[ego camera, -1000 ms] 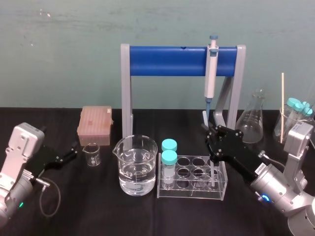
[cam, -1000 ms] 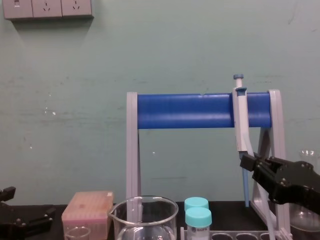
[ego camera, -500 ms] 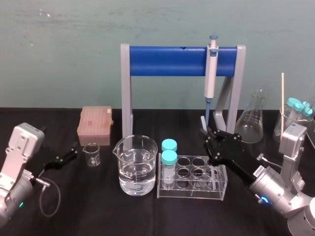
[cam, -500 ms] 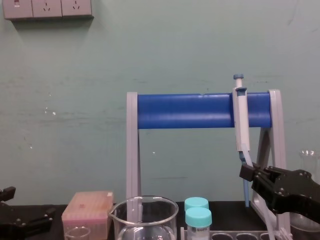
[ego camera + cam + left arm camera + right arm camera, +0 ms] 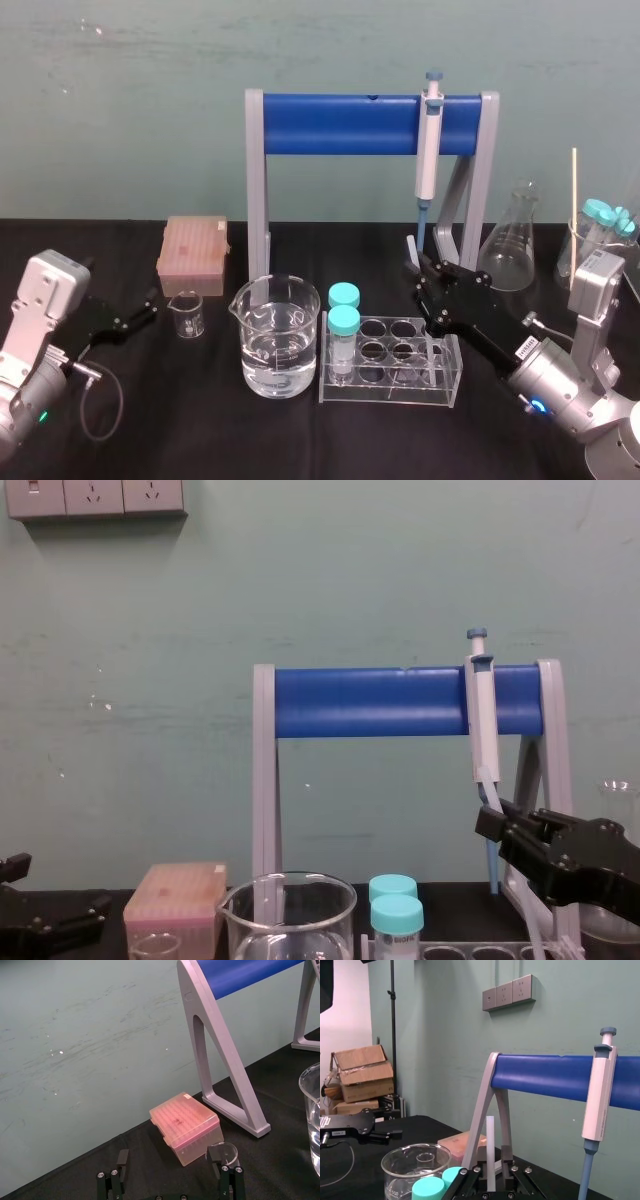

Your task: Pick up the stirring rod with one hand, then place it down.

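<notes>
The stirring rod (image 5: 490,1150) is a thin whitish stick standing upright between the fingers of my right gripper (image 5: 494,1170). It lies against one finger, and a narrow gap shows at the other. In the head view the rod's top (image 5: 411,250) pokes above the black right gripper (image 5: 428,280), which hovers over the right end of the clear tube rack (image 5: 390,385). Through the rack's wall the rod's lower end (image 5: 432,357) shows in a back-right hole. My left gripper (image 5: 172,1187) rests open at the table's left, near a small glass beaker (image 5: 222,1152).
A large beaker of water (image 5: 275,340) and two teal-capped tubes (image 5: 343,320) stand left of the rack's open holes. Behind is the blue-barred stand (image 5: 350,122) with a hanging pipette (image 5: 428,150). A pink tip box (image 5: 193,255) sits at left and a flask (image 5: 512,245) at right.
My right gripper has sunk a little toward the rack with the rod, and its fingers have eased apart. The left arm has not moved.
</notes>
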Motion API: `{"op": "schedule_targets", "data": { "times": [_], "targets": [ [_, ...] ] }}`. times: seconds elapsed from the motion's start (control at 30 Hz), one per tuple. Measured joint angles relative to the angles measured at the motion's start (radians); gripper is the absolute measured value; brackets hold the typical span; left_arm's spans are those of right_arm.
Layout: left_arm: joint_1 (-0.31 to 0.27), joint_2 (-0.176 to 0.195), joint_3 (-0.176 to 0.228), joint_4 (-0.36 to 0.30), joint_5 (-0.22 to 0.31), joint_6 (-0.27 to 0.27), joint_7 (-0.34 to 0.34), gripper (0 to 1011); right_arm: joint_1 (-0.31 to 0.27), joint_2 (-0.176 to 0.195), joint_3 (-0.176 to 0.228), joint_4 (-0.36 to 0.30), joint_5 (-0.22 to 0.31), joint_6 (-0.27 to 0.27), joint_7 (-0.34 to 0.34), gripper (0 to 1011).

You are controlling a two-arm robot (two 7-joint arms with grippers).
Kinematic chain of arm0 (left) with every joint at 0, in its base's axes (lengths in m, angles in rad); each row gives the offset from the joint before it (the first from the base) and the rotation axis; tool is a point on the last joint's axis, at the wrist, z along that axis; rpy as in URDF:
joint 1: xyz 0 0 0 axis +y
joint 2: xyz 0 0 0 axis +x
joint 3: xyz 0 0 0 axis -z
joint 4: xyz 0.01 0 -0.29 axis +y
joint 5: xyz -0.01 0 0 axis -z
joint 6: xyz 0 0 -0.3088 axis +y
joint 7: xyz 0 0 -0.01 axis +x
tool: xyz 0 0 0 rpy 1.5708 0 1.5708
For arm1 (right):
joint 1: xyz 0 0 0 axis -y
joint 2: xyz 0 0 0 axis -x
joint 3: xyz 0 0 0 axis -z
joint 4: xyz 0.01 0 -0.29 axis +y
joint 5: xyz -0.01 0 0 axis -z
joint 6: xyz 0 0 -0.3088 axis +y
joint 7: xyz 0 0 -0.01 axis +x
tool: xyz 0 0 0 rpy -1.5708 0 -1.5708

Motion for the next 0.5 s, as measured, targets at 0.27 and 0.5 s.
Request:
{"op": "schedule_targets", "data": {
  "times": [0.27,0.5],
  "targets": [
    [0.000,0.000,0.000,0.000,0.000,0.000,0.000,1000,-0.001,0.000,0.001,0.000,0.001,-0.001,0.000,396],
    [0.000,0.000,0.000,0.000,0.000,0.000,0.000,1000,-0.001,0.000,0.001,-0.001,0.002,-0.001,0.001,630]
  ]
}}
